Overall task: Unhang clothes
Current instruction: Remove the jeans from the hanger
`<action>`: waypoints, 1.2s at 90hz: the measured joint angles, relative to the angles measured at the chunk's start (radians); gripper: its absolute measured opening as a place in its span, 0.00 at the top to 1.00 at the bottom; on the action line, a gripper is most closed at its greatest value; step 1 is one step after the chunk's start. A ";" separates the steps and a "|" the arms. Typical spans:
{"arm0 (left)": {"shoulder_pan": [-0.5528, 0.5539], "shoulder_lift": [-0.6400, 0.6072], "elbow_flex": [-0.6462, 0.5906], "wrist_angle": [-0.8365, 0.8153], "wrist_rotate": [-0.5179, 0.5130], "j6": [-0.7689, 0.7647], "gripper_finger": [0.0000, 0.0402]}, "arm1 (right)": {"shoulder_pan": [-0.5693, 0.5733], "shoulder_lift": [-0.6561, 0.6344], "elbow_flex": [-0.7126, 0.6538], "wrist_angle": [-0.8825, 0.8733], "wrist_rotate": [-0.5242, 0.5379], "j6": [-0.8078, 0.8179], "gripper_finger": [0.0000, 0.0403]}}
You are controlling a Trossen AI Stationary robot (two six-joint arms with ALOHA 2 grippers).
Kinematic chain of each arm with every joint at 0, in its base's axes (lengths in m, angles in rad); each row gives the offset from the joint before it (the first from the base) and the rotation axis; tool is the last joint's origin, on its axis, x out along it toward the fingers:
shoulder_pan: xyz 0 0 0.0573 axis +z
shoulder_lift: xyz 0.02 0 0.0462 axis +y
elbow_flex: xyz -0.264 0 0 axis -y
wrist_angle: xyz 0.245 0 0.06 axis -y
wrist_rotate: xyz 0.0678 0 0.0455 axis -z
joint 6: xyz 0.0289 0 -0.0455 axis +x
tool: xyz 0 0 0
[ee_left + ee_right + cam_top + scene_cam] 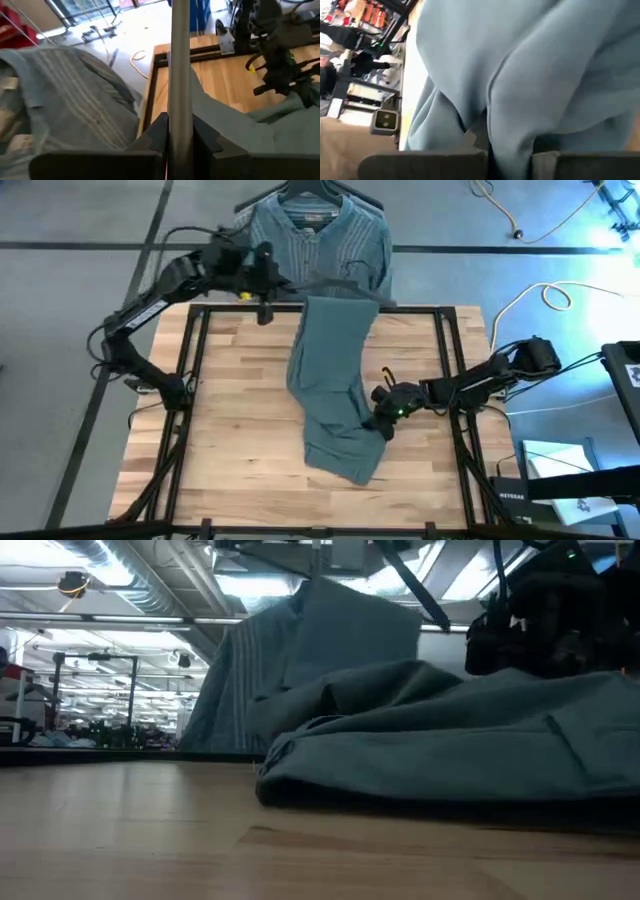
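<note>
Reaching out over the far left corner of the wooden table (230, 440), the left gripper (262, 308) sits up at the back rail (180, 70) of the dark frame; in the left wrist view the grey bar runs straight between its two fingers, which look closed against it on either side. Just beyond that rail the striped shirt (318, 240) hangs on its dark hanger (312, 192), collar up and shoulders spread, clear of the table's far edge. As far as I can judge, that one is untouched and is the half of the job left to do.

Moving toward the middle, the plain grey trousers lie in a long rumpled strip down the tabletop, their top end held up above the back rail, draped over the hanger in the left gripper, and their lower end bunched near the front. The hanger still runs through their top end, so they are not off yet, and that end has not come fully down.

On the right, the right gripper (385, 418) is low at the trousers' right edge. The right wrist view is filled with grey cloth gathered down between the fingers, so I take it as clamped on the fabric. My guess is the trousers are under way, the shirt not begun.
</note>
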 joint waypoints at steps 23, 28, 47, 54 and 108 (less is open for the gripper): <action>0.057 0.176 0.000 0.055 0.090 -0.011 0.94 | 0.008 0.000 0.005 0.282 -0.061 -0.018 1.00; 0.065 0.213 0.000 0.052 0.109 -0.011 0.94 | 0.007 -0.003 0.018 0.333 -0.065 -0.023 1.00; 0.082 0.317 0.000 0.048 0.153 -0.013 0.94 | 0.011 -0.023 0.114 0.326 -0.098 -0.090 1.00; 0.087 0.351 0.000 0.051 0.165 -0.011 0.94 | 0.007 -0.023 0.162 0.317 -0.172 -0.127 1.00; 0.134 0.463 0.000 0.104 0.277 -0.093 0.94 | -0.010 -0.033 0.690 -0.105 -0.388 -0.380 1.00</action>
